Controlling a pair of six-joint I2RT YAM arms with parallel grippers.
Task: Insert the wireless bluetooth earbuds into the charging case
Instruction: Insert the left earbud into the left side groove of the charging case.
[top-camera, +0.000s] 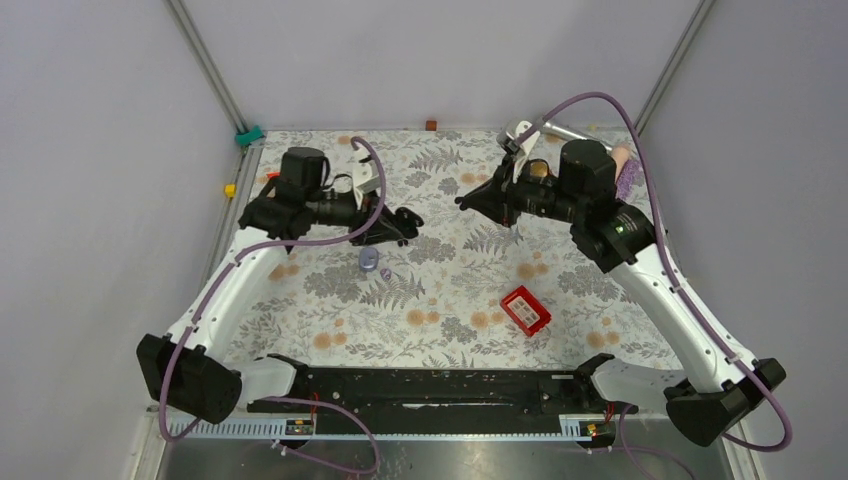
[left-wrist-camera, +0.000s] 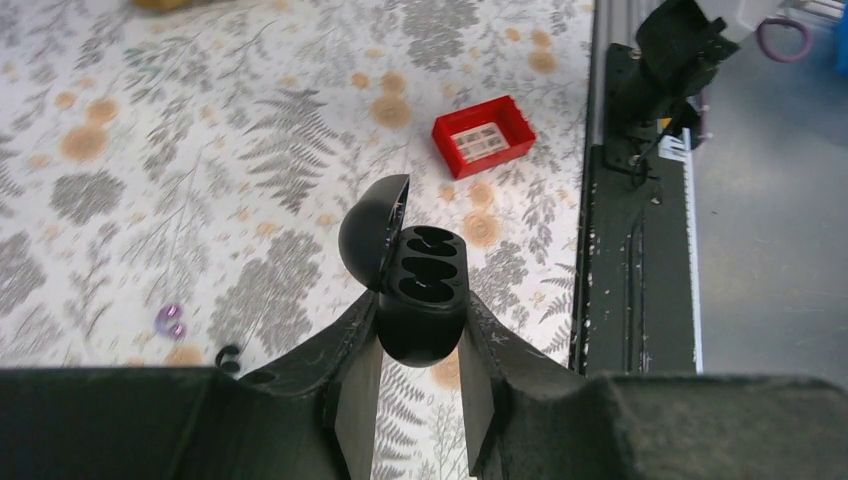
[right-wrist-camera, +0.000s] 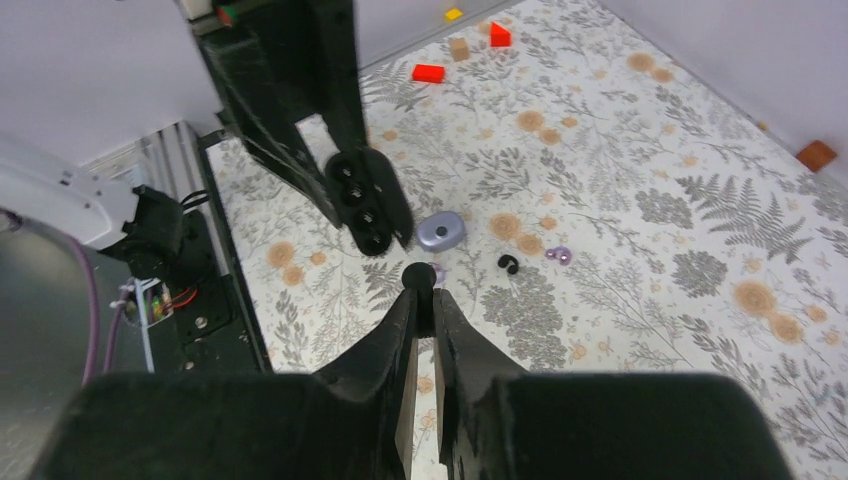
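Note:
My left gripper (left-wrist-camera: 420, 338) is shut on the lower half of a black oval charging case (left-wrist-camera: 422, 285). The case's lid (left-wrist-camera: 370, 228) is swung open and both wells show empty. My right gripper (right-wrist-camera: 420, 300) is shut on a glossy black earbud (right-wrist-camera: 418, 277), held above the table a short way from the open case (right-wrist-camera: 366, 206). In the top view the two grippers (top-camera: 405, 222) (top-camera: 468, 200) face each other over the mat's middle. A second black earbud (right-wrist-camera: 508, 264) and a pale purple earbud (right-wrist-camera: 558, 255) lie loose on the mat.
A closed pale purple case (right-wrist-camera: 441, 231) sits on the mat below the grippers. A red tray (top-camera: 525, 309) lies nearer the front right. Small red blocks (right-wrist-camera: 428, 73) and a wooden block (right-wrist-camera: 459, 48) lie by the left edge. The black rail (left-wrist-camera: 635, 250) runs along the front.

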